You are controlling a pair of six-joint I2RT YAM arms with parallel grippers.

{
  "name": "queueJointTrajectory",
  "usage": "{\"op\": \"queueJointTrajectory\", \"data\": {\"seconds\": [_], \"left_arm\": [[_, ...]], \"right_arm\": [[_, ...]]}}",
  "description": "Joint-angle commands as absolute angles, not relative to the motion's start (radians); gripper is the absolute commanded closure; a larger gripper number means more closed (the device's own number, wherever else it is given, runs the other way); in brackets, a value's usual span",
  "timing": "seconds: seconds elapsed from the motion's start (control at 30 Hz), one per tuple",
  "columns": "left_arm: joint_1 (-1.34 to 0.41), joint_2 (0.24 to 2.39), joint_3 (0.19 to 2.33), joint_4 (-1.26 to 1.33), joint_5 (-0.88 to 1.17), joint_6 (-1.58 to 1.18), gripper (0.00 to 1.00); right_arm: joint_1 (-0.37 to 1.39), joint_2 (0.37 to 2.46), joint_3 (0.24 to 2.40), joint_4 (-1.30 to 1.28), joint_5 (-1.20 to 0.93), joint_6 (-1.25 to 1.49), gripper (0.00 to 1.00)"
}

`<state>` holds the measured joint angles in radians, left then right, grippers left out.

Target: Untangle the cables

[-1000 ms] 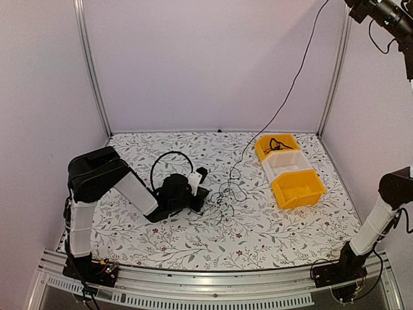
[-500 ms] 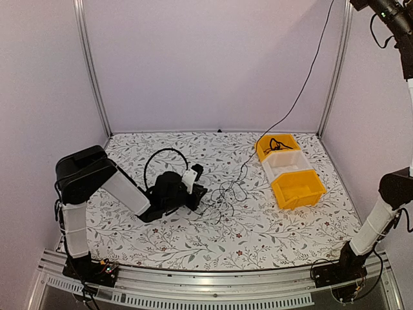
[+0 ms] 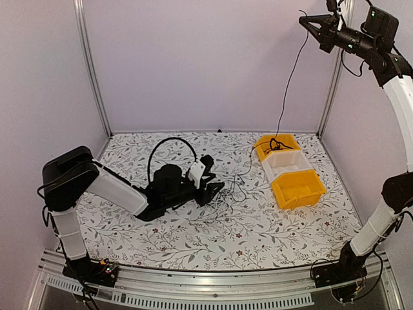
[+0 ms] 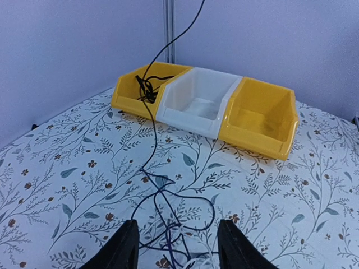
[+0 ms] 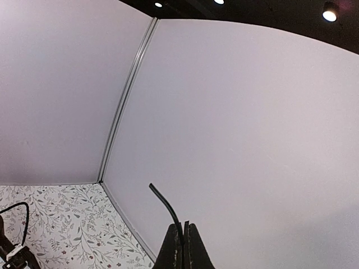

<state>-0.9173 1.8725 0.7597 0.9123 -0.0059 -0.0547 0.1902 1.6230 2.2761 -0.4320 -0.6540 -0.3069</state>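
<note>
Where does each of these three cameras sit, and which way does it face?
Top: above and behind, looking down on table; both arms show.
Left wrist: low over table, facing bins; left claw open at bottom edge.
Right wrist: high up, facing wall; right claw shut on cable.
Shared: top and left wrist both show bins and cable.

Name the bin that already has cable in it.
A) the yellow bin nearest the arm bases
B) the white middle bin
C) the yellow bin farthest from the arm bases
C: a black cable bundle sits in the far yellow bin, while the white bin and the near yellow bin show bare floors.
</note>
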Motion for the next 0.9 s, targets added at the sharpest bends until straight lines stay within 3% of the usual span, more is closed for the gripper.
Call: {"op": "queueJointTrajectory", "data": {"seconds": [0.0,0.43,0.6,0.77,0.87], "left_arm": [[-0.944,1.970,0.915,0.838,0.052,-0.023,0.51],[-0.924,2.230,1.267,0.545,-0.102,-0.128,0.48],[-0.897,2.285,1.312,0.532,-0.035,-0.146,0.59],[-0.877,2.311,1.294,0.542,-0.008,-0.160,0.80],[-0.872,2.301,1.260,0.542,-0.012,-0.170,0.79]], "right_arm": [[0.189,1.574,2.265,-0.431,-0.737,-0.273,1.00],[0.189,1.557,2.244,-0.435,-0.769,-0.254,1.00],[0.189,1.561,2.251,-0.430,-0.767,-0.253,1.00],[0.190,1.582,2.307,-0.409,-0.695,-0.269,1.00],[0.190,1.615,2.390,-0.376,-0.622,-0.285,1.00]]}}
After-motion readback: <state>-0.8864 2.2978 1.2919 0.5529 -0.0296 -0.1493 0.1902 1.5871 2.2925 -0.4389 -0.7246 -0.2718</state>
